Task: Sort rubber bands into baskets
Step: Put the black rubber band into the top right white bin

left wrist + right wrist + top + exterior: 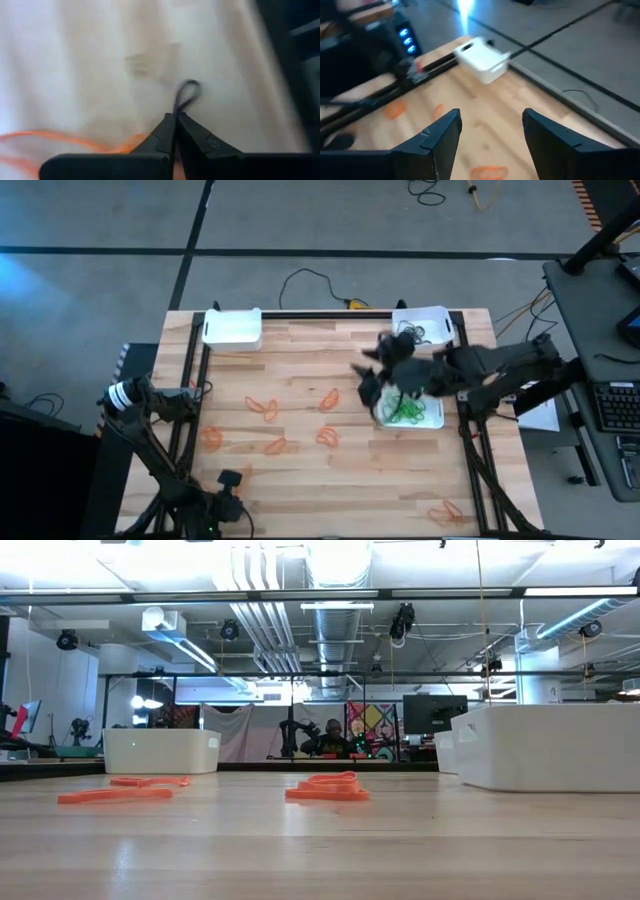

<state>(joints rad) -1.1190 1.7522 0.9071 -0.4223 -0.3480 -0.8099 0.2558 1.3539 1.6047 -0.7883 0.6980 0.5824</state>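
I have the left end effector (175,117) pinched together on 1 dark rubber band (187,94) near the table's (300,480) front-left corner, its loop trailing beyond the tips, while the right end effector (492,125) hangs apart above the green-filled basket (436,418) at the right edge.

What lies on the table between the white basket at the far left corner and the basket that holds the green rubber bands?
In the high view, between the far-left basket and the green-band basket lie loose orange rubber bands on bare wood; the right gripper hangs over its right end.
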